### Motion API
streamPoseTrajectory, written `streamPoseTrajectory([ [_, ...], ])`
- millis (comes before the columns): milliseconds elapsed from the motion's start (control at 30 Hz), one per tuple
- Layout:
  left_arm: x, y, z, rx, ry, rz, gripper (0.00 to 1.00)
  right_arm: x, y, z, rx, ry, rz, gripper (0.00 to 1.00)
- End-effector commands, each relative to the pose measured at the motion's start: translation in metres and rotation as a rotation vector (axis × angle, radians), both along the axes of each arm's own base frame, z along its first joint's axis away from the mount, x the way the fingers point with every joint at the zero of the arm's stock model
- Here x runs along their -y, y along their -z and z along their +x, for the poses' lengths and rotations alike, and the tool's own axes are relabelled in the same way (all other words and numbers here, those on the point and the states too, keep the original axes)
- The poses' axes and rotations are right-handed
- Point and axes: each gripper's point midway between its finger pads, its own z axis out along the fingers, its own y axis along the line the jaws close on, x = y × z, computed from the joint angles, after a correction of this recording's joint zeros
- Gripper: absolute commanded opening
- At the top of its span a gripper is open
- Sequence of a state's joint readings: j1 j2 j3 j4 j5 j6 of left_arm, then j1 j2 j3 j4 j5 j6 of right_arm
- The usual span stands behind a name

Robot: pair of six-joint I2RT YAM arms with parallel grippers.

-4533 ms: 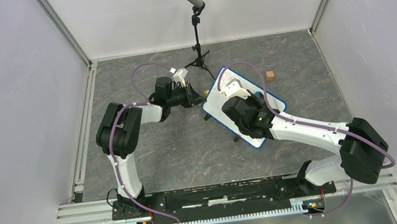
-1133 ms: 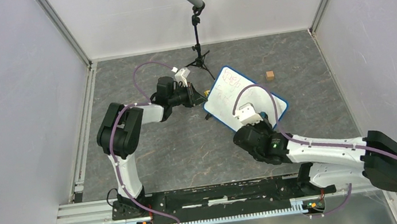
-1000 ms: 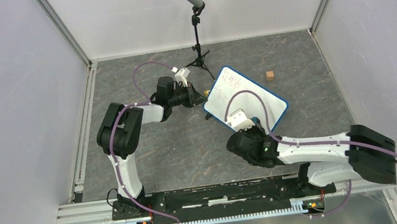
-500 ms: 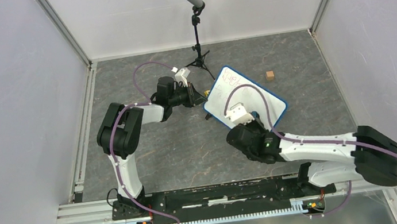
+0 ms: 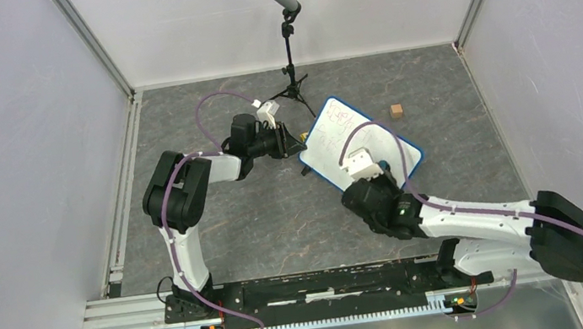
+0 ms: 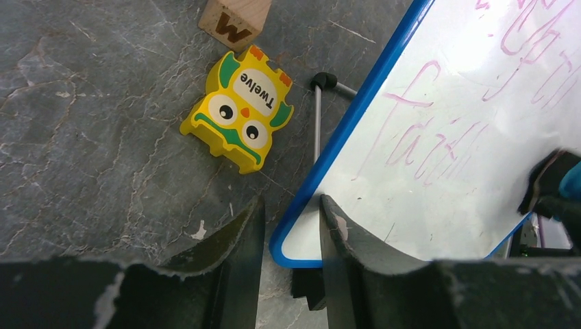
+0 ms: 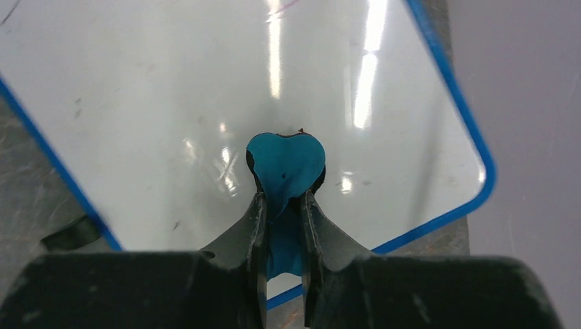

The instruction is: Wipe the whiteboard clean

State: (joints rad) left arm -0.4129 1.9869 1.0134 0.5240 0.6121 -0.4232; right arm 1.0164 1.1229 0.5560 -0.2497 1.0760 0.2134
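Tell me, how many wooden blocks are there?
2: a W block beside the yellow owl toy, and a small cube on the table past the whiteboard's far-right edge. More may be hidden.

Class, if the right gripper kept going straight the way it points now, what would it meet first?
The whiteboard: the right gripper points at its white face, and the blue eraser it holds leads, perhaps already touching.
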Motion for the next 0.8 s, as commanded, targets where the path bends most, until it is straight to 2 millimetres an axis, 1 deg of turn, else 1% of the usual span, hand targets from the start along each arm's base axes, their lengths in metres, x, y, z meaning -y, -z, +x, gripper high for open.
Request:
streamPoseTrajectory([
  [0, 0.005, -0.01, -0.001, 0.041, 0.015, -0.019, 0.42, -0.025, 0.039, -0.019, -0.077, -0.08, 0.038, 0.09],
  [133, 0.005, -0.01, -0.001, 0.041, 0.012, -0.017, 0.41, -0.046, 0.056, -0.022, -0.128, -0.125, 0.111, 0.09],
  [200, 0.005, -0.009, -0.001, 0.04, 0.013, -0.017, 0.41, -0.049, 0.053, -0.021, -0.121, -0.128, 0.118, 0.09],
  [333, 0.007, -0.008, -0.002, 0.031, 0.025, -0.022, 0.41, -0.039, 0.024, -0.014, -0.05, -0.1, 0.077, 0.1],
  [433, 0.007, -0.008, -0.002, 0.03, 0.025, -0.023, 0.41, -0.025, 0.0, -0.008, 0.0, -0.063, 0.074, 0.12],
  [467, 0.007, -0.008, -0.002, 0.031, 0.023, -0.022, 0.4, -0.019, -0.005, -0.007, 0.012, -0.052, 0.082, 0.13],
  [533, 0.006, -0.009, -0.002, 0.032, 0.022, -0.022, 0.4, -0.011, -0.007, -0.006, 0.021, -0.037, 0.103, 0.14],
  [567, 0.006, -0.009, -0.002, 0.033, 0.023, -0.023, 0.4, -0.009, -0.005, -0.007, 0.018, -0.035, 0.107, 0.14],
  [633, 0.007, -0.009, -0.002, 0.032, 0.024, -0.023, 0.4, -0.006, 0.005, -0.011, -0.011, -0.036, 0.101, 0.14],
  [767, 0.007, -0.01, -0.002, 0.035, 0.027, -0.025, 0.4, -0.012, 0.034, -0.023, -0.094, -0.049, 0.083, 0.13],
])
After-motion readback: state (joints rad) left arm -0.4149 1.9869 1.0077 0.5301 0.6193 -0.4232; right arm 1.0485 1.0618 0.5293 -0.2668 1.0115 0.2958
